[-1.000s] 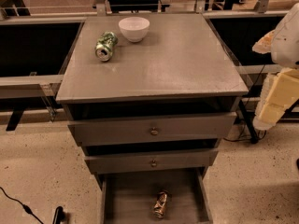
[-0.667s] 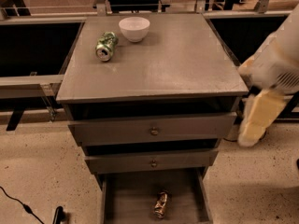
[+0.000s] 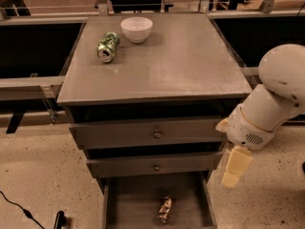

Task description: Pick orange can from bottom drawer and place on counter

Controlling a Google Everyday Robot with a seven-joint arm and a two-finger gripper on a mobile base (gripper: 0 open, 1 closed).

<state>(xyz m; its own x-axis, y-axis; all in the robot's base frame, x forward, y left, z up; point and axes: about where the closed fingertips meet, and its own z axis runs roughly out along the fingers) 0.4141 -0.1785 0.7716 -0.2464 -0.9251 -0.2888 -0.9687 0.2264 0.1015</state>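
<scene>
1. The desk [image 3: 181, 66], the broad grey top of the drawer cabinet, fills the middle of our view and is slightly glossy.
2. The robot's white arm [image 3: 267, 109] reaches in from the right, beside the cabinet's right front corner.
3. The two upper drawers [image 3: 143, 133], each with a brass knob, stand slightly pulled out.
4. The bottom drawer [image 3: 133, 204] is pulled out well further than those, and we see its flat grey floor.
5. The claw [image 3: 236, 167] hangs cream-coloured below the arm, just right of the drawers and above the bottom drawer's right wall. It is wide open, and it grips nothing.
6. A white bowl [image 3: 137, 29] sits upright near the desk's far edge.
7. A green can [image 3: 107, 46] lies on its side just left of the bowl.
8. The orange can [image 3: 165, 209] lies on its side on the bottom drawer's floor, near the middle, well apart from the claw.
</scene>
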